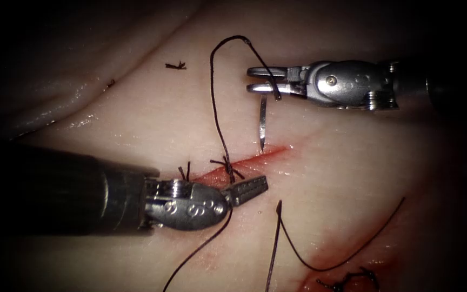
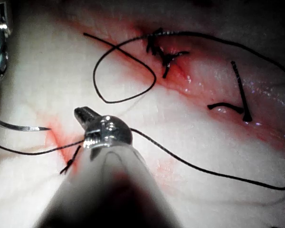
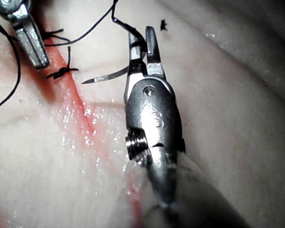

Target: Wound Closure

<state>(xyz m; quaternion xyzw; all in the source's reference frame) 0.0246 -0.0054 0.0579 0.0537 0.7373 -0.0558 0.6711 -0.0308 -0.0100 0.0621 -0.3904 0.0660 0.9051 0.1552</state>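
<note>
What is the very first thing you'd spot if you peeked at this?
The shiny needle stands out first: the right tool holds it near its thread end, tip hanging just above the red cut in the tissue, not in it. Below, the left tool lies over the cut beside a dark knot, while black thread loops between them.

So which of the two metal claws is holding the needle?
The right arm's tool, entering from the picture's right. It grips the needle near its thread end, point hanging over the cut. The left arm's tool holds nothing.
</note>
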